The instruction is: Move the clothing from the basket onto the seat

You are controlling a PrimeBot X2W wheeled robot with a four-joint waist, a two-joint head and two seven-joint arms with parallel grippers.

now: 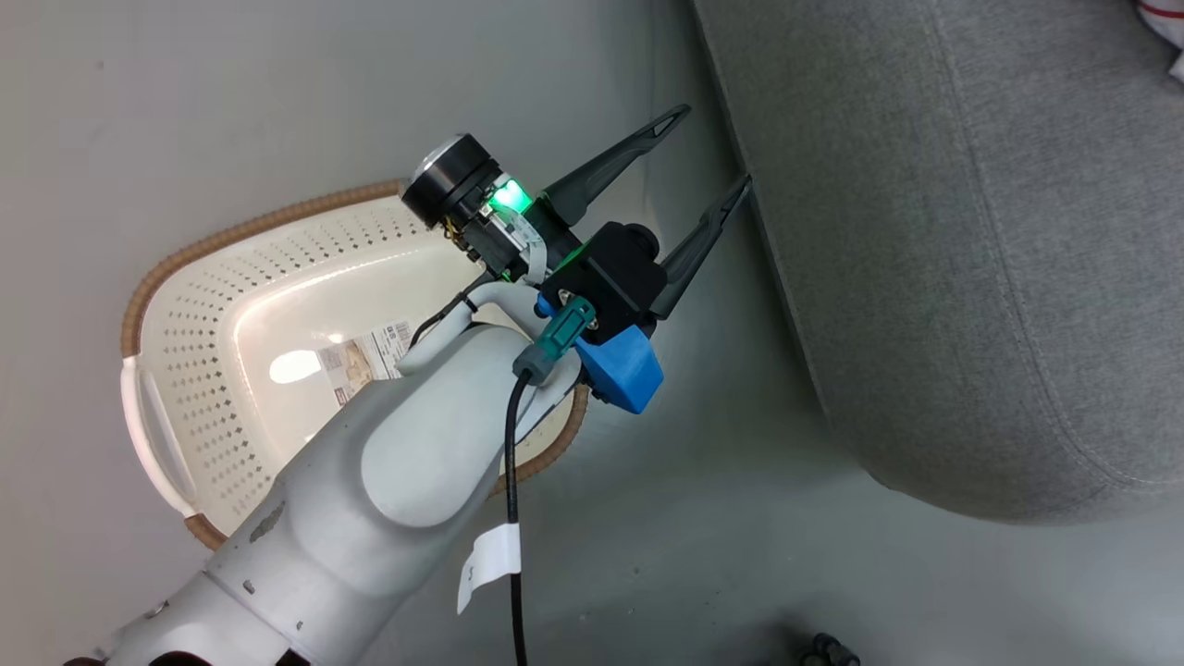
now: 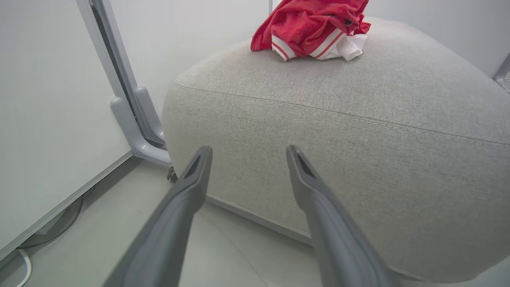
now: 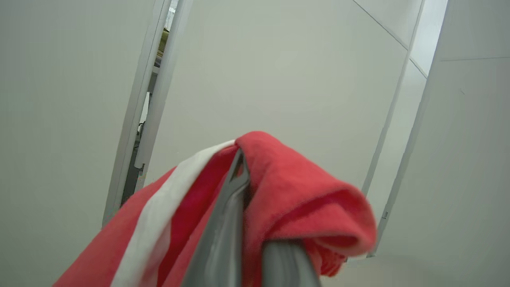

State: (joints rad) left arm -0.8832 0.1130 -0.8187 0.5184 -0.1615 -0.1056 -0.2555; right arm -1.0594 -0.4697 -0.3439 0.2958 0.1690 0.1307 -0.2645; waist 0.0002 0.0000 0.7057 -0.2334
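My left gripper hangs open over the floor between the basket and the grey seat, its fingers pointing at the seat's side. The cream basket holds no clothing, just a paper label on its bottom. From the left wrist, the open left gripper faces the seat, and one red garment with white stripes lies bunched on top. A corner of that garment peeks in at the top right of the head view. My right gripper is shut on the second red garment, which drapes over its fingers.
Pale grey floor lies between basket and seat. A white panel wall with a grey metal frame foot stands left of the seat. White wall panels rise behind the right gripper. Dark cable ends lie at the bottom edge.
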